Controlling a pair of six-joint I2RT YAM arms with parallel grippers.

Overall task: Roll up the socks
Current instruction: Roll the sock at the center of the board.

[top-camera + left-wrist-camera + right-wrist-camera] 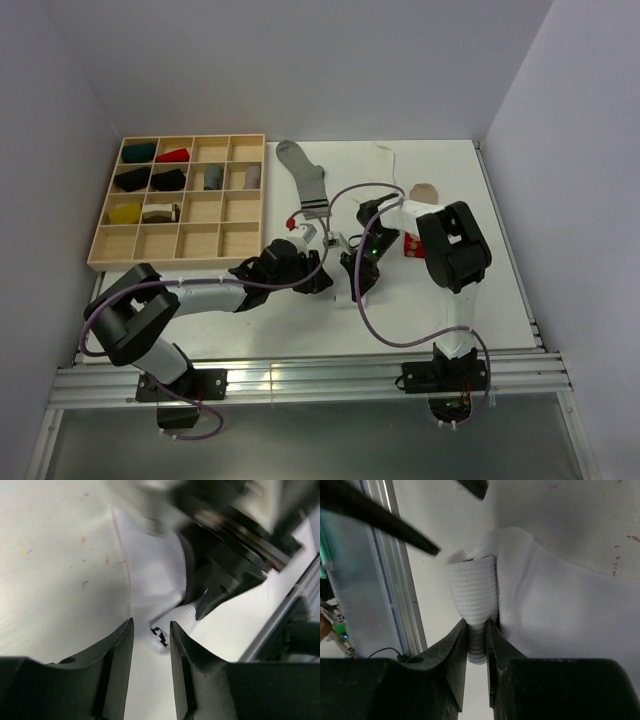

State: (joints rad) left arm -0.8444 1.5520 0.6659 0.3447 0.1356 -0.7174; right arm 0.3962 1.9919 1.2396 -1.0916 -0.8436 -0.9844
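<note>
**Right wrist view shows the pinch this roll depends on**

We see the right tool (476, 625) clenched on the ribbed cuff (472, 587) of the white sock (560, 610). The cuff is curled into a short tube between its fingers, while the rest of the sock lies flat on the surface (570, 510). From above, this sock sits just to the right of the wooden tray's (170, 262) near right corner, where both tools meet. The left tool (151, 627) stands released, its fingers apart just short of the tube's end, gripping nothing.

We judge the rolling barely begun. To do it well, we would have the right tool hold the cuff firm and low, so the tube does not spring open. We would then bring the left tool in to close on the tube's free end before any turning. Both ends should turn together and evenly, with the flat part drawn lightly taut; otherwise the roll may go cone-shaped or loose. Fabric this soft probably slips, so a deep bite beats a fingertip nip.
</note>
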